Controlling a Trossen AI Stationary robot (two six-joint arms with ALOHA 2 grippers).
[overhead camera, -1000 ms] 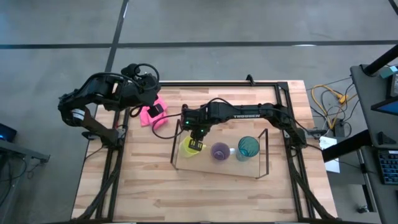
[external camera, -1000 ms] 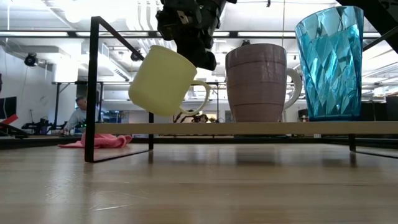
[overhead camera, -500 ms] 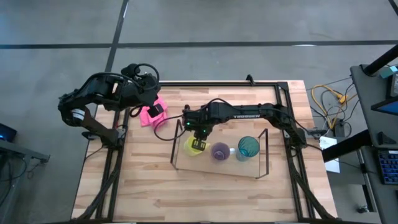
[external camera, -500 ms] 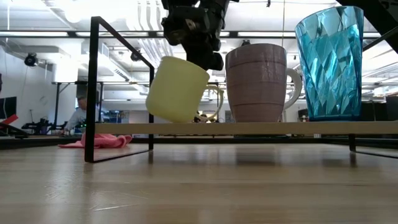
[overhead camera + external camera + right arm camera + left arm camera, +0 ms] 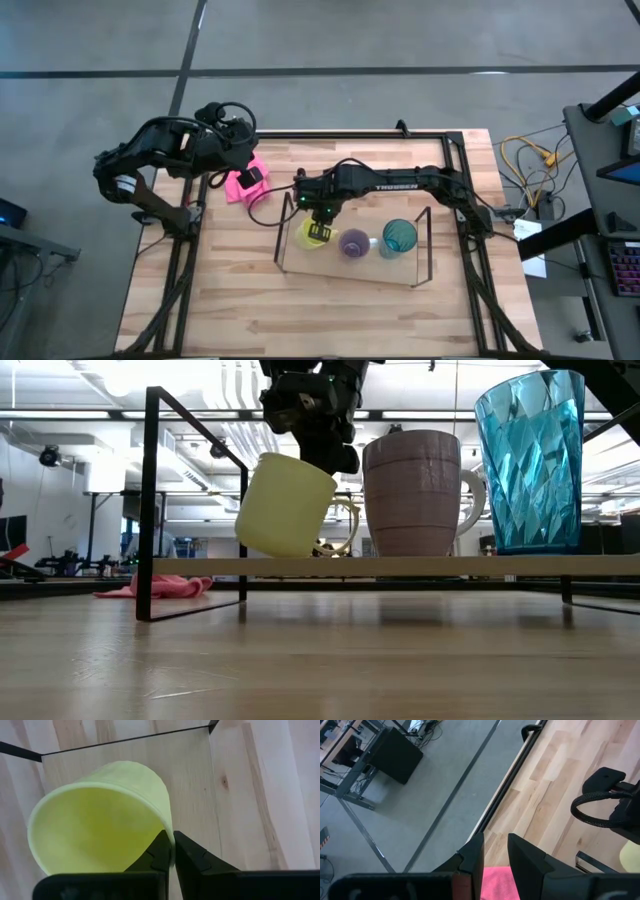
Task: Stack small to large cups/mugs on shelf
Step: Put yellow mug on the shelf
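Observation:
The yellow mug [image 5: 288,506] hangs tilted over the left end of the shelf [image 5: 420,565], its handle [image 5: 347,525] toward the purple mug [image 5: 414,495]. The purple mug and the teal tumbler [image 5: 530,460] stand upright on the light-wood panel, side by side. From above the row reads yellow mug [image 5: 305,240], purple mug [image 5: 353,243], tumbler [image 5: 399,237]. My right gripper [image 5: 316,233] is shut on the yellow mug. My left gripper [image 5: 250,178] waits at the far left over the pink cloth [image 5: 238,184], its fingers a narrow gap apart. My right gripper pinches the yellow mug's rim [image 5: 169,834], one finger [image 5: 159,852] inside the cup and one [image 5: 192,856] outside. The fingers come from above, pointing down. The mug is tilted, its base's low edge [image 5: 262,551] at the shelf panel; whether it touches, I cannot tell.
The shelf's black wire end frames [image 5: 148,500] rise at both ends of the panel. The pink cloth [image 5: 160,586] lies on the table beyond the shelf's left end. Bare wooden table [image 5: 300,310] lies in front of the shelf.
My right gripper has carried the yellow mug down and toward the purple mug. The mug has come more upright and its base has sunk to the shelf panel. In the last half second it has kept still.

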